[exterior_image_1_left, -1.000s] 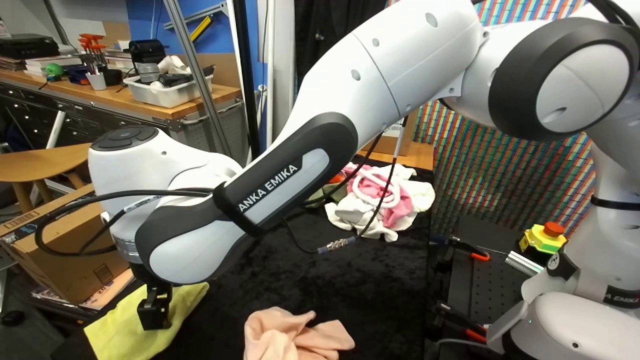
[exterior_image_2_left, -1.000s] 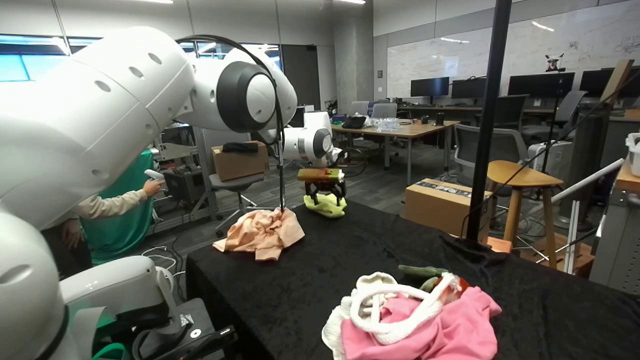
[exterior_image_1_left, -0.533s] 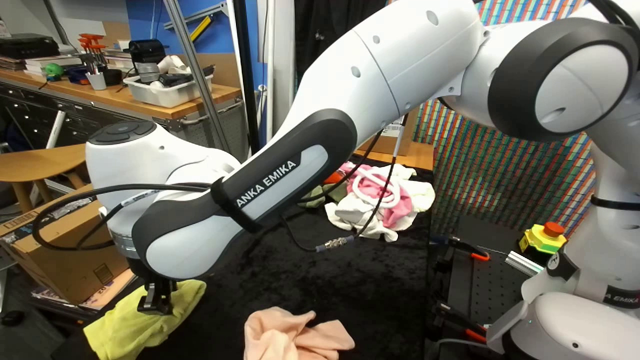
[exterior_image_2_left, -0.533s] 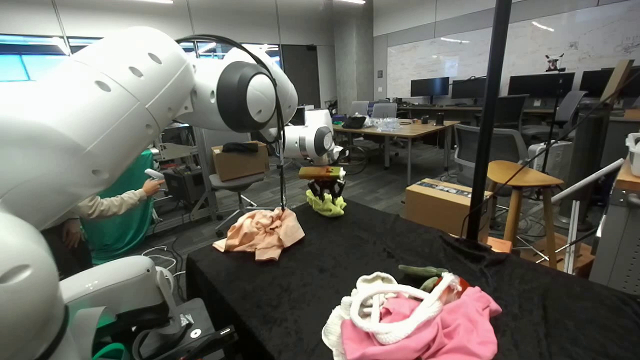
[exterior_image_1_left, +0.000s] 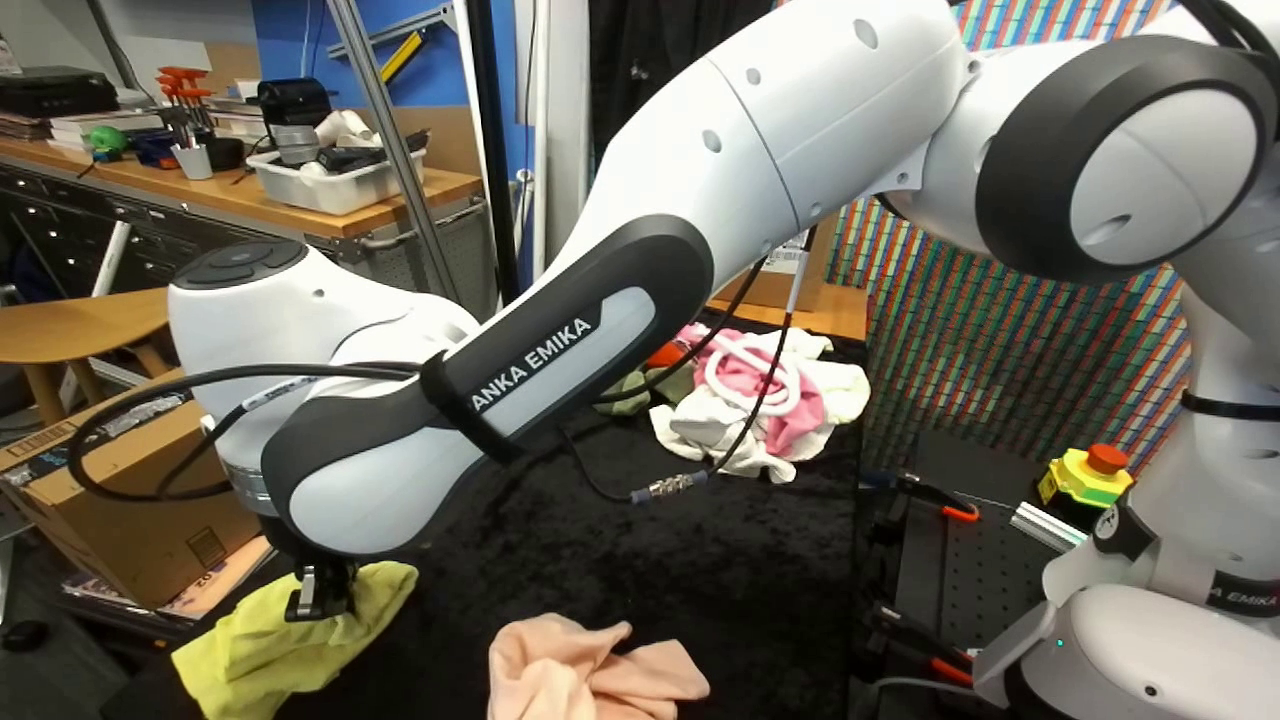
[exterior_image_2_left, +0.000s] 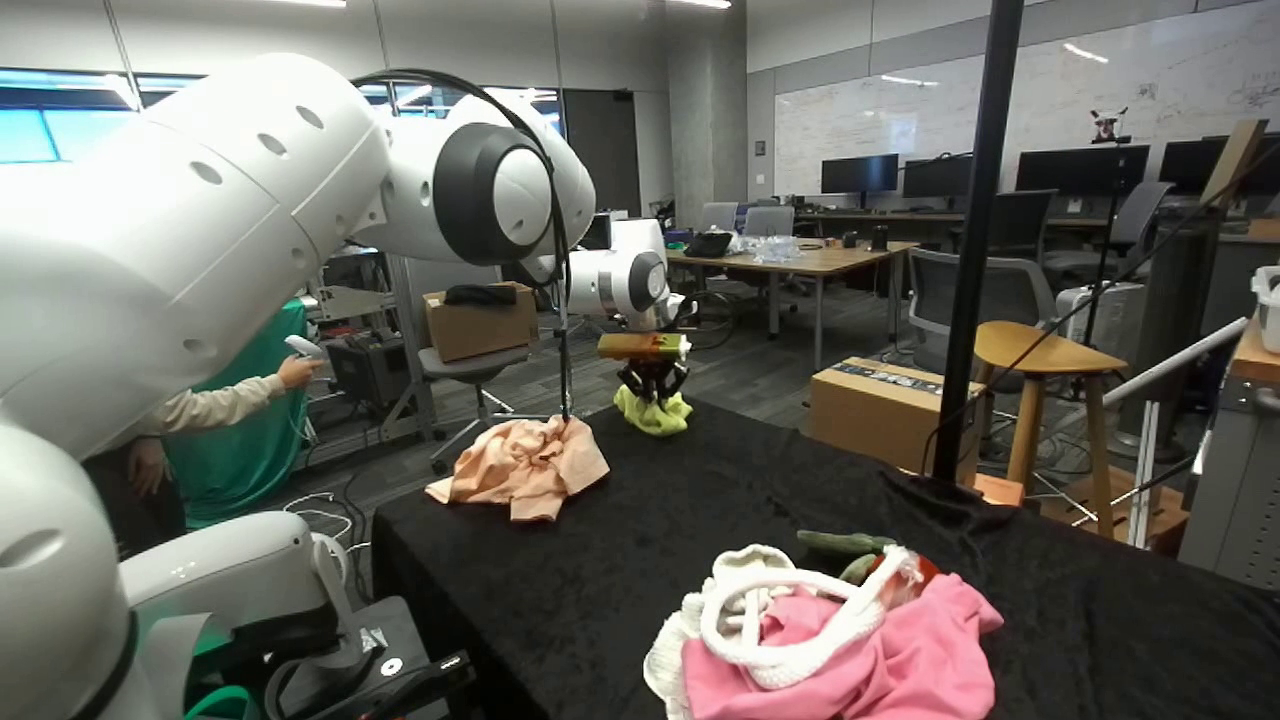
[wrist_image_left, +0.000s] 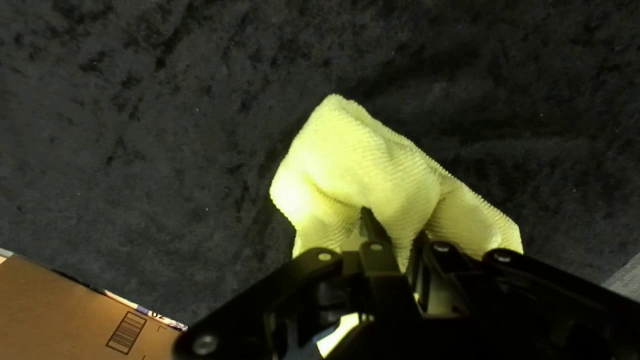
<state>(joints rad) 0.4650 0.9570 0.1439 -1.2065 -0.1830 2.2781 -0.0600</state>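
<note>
1. gripper (wrist_image_left: 393, 225): one, fingers drawn together, pinching a fold of yellow cloth (wrist_image_left: 345, 155).
2. yellow cloth: rumpled, lying near the edge of the black-draped desk (exterior_image_2_left: 690, 510).
3. peach cloth (exterior_image_2_left: 525, 468): crumpled, near the yellow.

In an exterior view the camera looks down on the worktop (exterior_image_1_left: 700, 560), the arm (exterior_image_1_left: 770, 130) close across the frame. In an exterior view the camera faces across it, whiteboard (exterior_image_2_left: 960, 130) far at upper right, pink cloth (exterior_image_2_left: 930, 660) near at the bottom, pincer (exterior_image_2_left: 655, 402) distant at centre. The wrist view peers closely down at yellow cloth (wrist_image_left: 360, 160). Both exterior views share worktop and cloths.
</note>
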